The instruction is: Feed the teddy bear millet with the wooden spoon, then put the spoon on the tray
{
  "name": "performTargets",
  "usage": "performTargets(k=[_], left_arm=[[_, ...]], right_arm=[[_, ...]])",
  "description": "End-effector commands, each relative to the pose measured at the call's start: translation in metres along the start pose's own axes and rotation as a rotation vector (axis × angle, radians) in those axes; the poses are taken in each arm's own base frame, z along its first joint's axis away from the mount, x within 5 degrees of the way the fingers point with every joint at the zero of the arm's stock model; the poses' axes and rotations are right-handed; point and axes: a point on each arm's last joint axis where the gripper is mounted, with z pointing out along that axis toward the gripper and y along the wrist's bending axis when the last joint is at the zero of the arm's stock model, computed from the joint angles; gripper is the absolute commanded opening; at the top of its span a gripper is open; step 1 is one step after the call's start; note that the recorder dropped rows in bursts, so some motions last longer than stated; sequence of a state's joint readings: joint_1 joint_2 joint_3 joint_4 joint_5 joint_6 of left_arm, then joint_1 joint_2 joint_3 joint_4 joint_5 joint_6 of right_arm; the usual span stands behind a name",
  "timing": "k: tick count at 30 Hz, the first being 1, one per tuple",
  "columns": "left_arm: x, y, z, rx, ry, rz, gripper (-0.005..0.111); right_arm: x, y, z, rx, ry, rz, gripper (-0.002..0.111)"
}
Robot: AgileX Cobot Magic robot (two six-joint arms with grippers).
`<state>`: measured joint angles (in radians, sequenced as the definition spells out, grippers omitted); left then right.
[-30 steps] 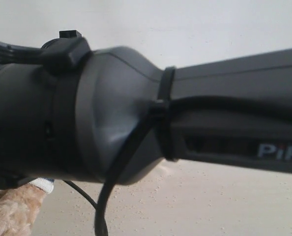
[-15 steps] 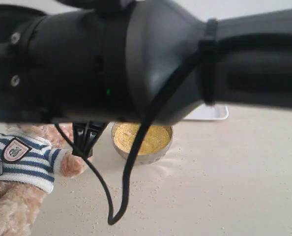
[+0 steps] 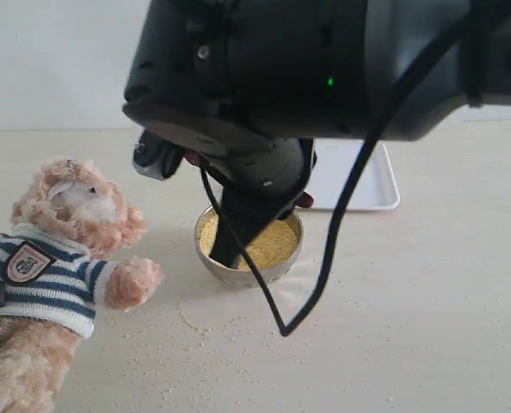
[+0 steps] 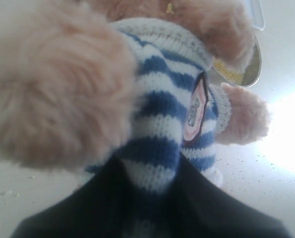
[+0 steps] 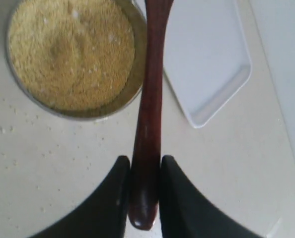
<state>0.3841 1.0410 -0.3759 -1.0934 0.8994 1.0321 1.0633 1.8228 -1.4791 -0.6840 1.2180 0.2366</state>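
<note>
surface: pale tabletop before a white wall, yellow specks strewn in front of the steel bowl
teddy bear: left of the bowl, one paw stretched toward it, not touching
left gripper: clamped on the bear's striped shirt
millet: heaped in the bowl
tray: white, flat on the table, just beside the bowl
wooden spoon: handle end pinched in the right gripper, shaft running between bowl rim and tray, its scoop out of sight
</note>
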Motion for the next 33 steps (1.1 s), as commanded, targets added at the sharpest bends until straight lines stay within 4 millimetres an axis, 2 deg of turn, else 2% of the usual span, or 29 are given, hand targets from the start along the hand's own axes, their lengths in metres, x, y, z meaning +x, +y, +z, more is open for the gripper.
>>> performTargets(k=[1,5,12,24,29,33], left_arm=[[0.000,-0.002,-0.001,0.012,-0.012,-0.001,0.005],[0.000,-0.002,-0.001,0.012,-0.012,-0.001,0.005],[0.000,-0.002,-0.001,0.012,-0.012,-0.001,0.005],[0.000,-0.002,-0.001,0.010,-0.013,-0.001,0.005],[0.000,-0.002,-0.001,0.010,-0.013,-0.001,0.005],[0.000,-0.002,-0.001,0.012,-0.012,-0.001,0.005]], right_arm=[[0.024,0.001,0.020,0.001,0.096,-0.028,0.014],[0.038,0.009,0.034,0.019,0.156,-0.104,0.014],[0.052,0.013,0.047,0.084,0.201,-0.236,0.014],[0.047,0.005,0.049,0.202,0.176,-0.339,0.014],[0.043,0.012,0.053,0.229,0.177,-0.403,0.014],[0.040,0.019,0.064,0.252,0.197,-0.463,0.014]])
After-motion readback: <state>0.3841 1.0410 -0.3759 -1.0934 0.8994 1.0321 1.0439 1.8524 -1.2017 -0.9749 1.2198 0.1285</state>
